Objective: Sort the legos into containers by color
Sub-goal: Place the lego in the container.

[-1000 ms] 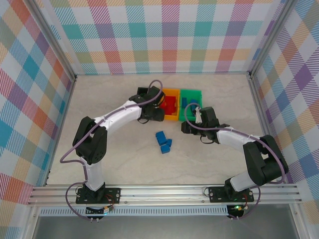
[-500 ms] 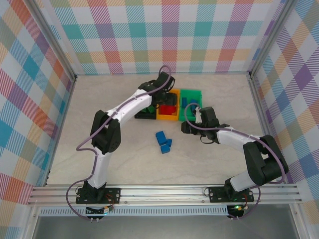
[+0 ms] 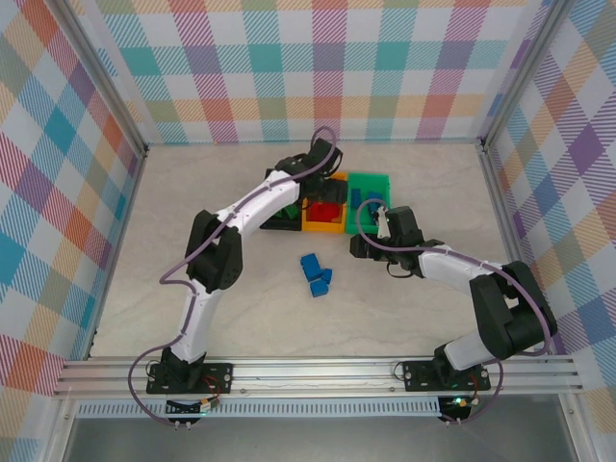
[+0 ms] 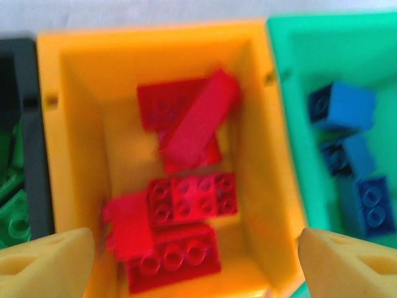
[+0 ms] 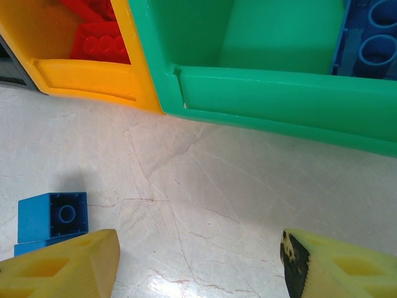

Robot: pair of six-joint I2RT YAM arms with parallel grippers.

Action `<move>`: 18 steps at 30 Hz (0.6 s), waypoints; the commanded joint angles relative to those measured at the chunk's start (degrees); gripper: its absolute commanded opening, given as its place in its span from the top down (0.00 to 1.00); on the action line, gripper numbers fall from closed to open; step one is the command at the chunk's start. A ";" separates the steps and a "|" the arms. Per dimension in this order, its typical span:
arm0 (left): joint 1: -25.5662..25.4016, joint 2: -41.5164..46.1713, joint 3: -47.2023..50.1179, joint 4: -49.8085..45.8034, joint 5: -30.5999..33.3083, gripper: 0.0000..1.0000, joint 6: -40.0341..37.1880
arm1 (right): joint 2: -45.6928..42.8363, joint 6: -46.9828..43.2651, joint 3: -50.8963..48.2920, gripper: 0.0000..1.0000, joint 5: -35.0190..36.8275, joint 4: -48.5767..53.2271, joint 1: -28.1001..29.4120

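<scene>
The orange bin [image 4: 68, 124] is the middle one of the three joined in a row, and the left gripper [image 4: 195, 267] hangs right over it, looking down inside at a slant. Its jaws stand wide apart, with a yellow fingertip [image 4: 43, 261] showing at each near corner of the orange bin and nothing caught between them. Inside the orange bin lies a heap of red bricks [image 4: 192, 198], several of them studs-up, with one long brick [image 4: 198, 118] tilted across the top of the pile. Joined to the orange bin on its right is the green bin [image 4: 291, 74], with a few blue bricks [image 4: 350, 155] in it. Joined on its left is the black bin [image 4: 28, 124], where green bricks [image 4: 12, 211] show. The right gripper [image 5: 198, 264] sits low over the table [image 5: 217, 186], just in front of the seam where the orange bin meets the green one. Its jaws are well open too and hold nothing, with only bare tabletop between the fingers. A small clump of loose blue bricks [image 3: 315, 274] lies on the table in front of the orange bin, apart from it and not touching either gripper.
</scene>
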State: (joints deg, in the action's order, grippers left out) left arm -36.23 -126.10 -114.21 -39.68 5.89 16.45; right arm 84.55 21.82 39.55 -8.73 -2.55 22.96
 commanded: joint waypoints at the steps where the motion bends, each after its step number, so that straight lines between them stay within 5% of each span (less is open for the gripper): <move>1: 0.10 10.39 9.15 6.06 0.12 0.15 -0.19 | -0.30 0.38 1.04 0.30 -1.45 -0.79 0.44; 7: -0.07 23.00 29.04 14.99 -5.12 0.16 -0.11 | 0.43 0.32 1.18 0.30 -1.45 -1.01 0.45; 18: -1.55 28.99 44.47 12.24 -9.85 0.18 3.68 | 2.02 0.42 1.84 0.30 -1.82 -1.56 0.78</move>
State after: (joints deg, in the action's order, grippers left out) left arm -37.06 -98.72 -71.40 -26.98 -2.24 18.52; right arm 86.06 21.82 39.92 -9.56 -2.61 23.31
